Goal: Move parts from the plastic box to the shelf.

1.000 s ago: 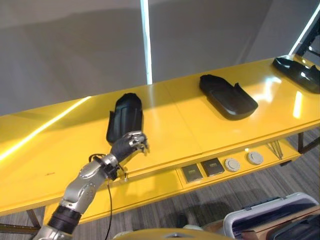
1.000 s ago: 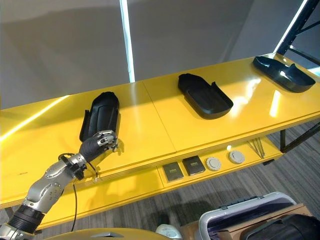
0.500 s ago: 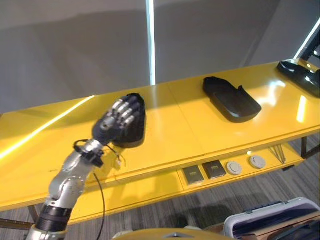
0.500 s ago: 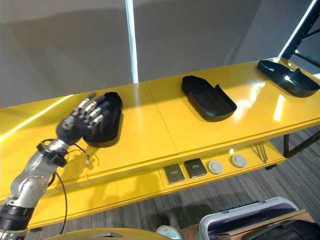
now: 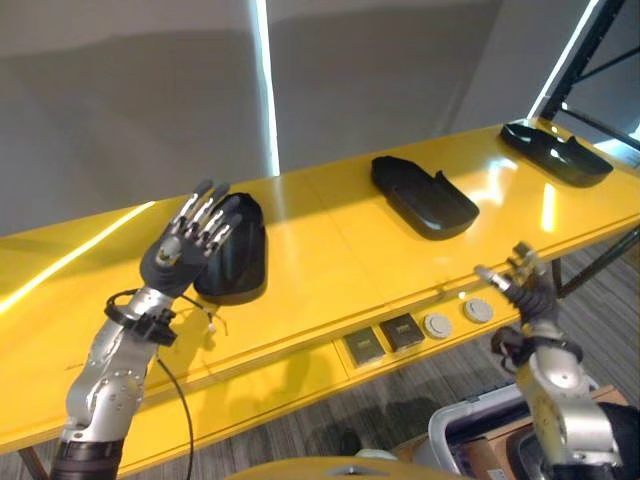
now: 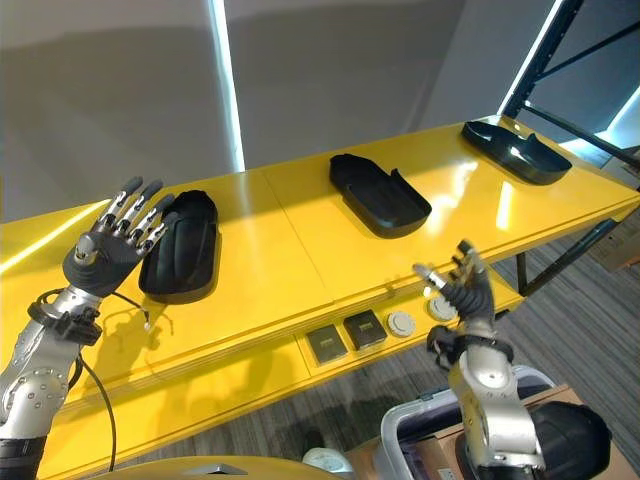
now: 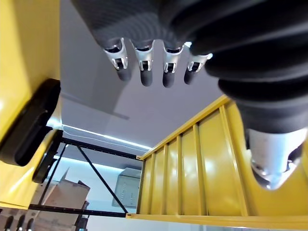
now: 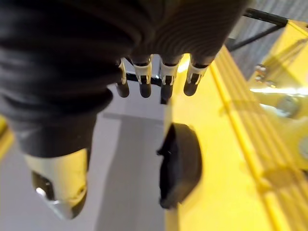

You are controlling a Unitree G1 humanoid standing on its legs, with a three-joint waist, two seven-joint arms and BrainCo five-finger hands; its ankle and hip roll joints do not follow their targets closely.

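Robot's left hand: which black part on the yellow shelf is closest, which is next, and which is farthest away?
From the left hand, in the right eye view:
1. Left part, right beside the hand.
2. Middle part, mid-shelf.
3. Right part, at the shelf's far right end.

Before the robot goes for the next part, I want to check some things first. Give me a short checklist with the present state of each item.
1. Left hand empty, fingers straight: ok; it is raised in front of the nearest black part.
2. Right hand empty and open: ok, raised near the shelf's front edge.
3. Nearest black part lies fully on the yellow shelf: ok.
4. Middle black part and far black part on the shelf, apart from each other: ok.
5. Plastic box within reach, low on the right side: ok.
6. More parts left inside the box: cannot tell.
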